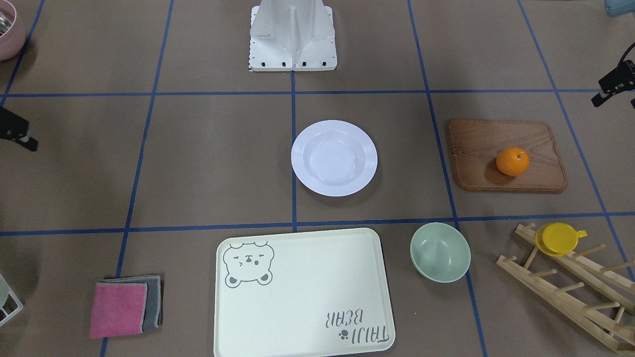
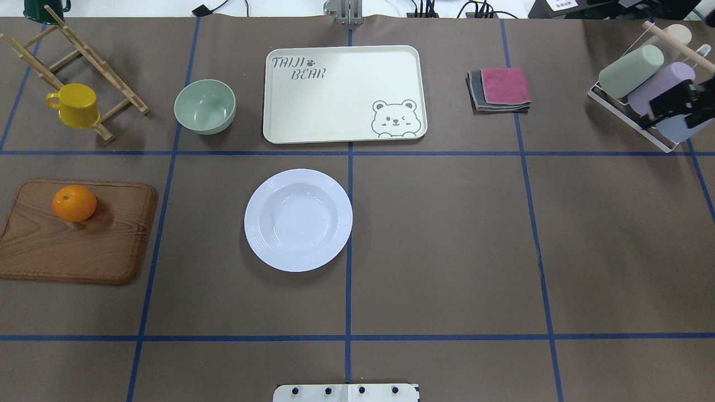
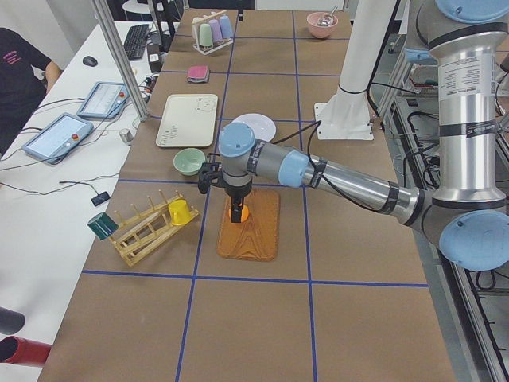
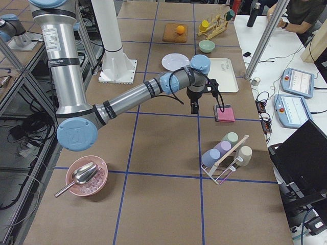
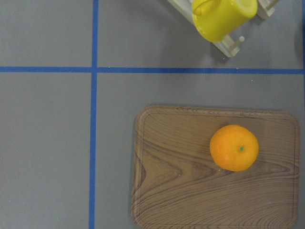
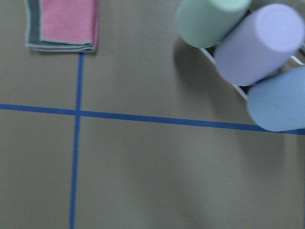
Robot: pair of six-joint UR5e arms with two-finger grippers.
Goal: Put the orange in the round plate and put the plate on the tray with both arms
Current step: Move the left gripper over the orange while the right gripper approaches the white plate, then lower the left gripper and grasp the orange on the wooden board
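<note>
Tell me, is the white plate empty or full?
Empty. The round plate shows a bare white well; the orange sits on the wooden board.

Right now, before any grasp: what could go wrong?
1. The small round orange sits loose on the brown wooden board; an off-centre pinch may roll it away.
2. The glossy white round plate lies flat; an uneven two-arm lift could tilt it.
3. The pale green bowl stands near the cream rectangular tray; the plate might clip it going down.
</note>
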